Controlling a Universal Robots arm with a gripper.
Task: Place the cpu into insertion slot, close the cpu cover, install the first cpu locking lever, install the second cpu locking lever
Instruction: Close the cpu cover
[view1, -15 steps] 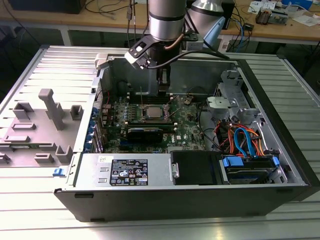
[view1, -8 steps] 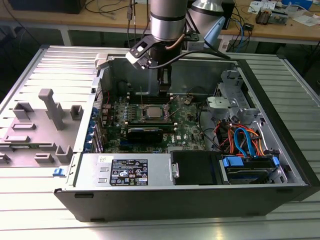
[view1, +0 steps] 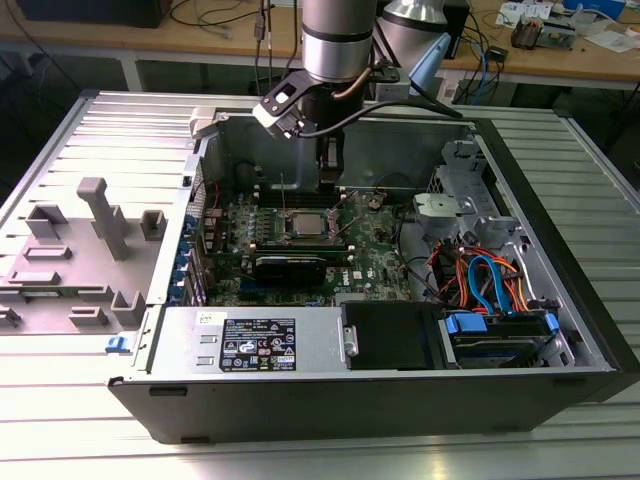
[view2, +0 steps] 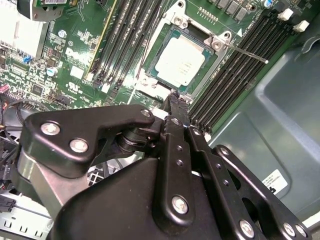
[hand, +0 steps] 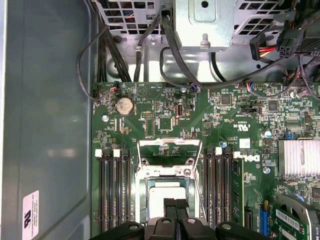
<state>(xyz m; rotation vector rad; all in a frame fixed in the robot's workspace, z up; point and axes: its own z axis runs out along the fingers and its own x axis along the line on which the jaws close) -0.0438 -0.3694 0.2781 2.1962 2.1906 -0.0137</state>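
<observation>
Dull silver square cpu (view2: 180, 62) seated in dark-framed insertion slot (view2: 160, 46); thin metal cpu cover (hand: 170, 142) seen raised; black gripper (hand: 175, 201) fingers pressed together near chip.

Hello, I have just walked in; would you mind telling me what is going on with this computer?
A robot arm is working inside an open computer case. Its gripper, shut and holding nothing, hangs just above the socket on the green motherboard. The cpu already sits in the insertion slot. One thin locking lever sticks out sideways over the memory slots, so it is not yet latched.
</observation>
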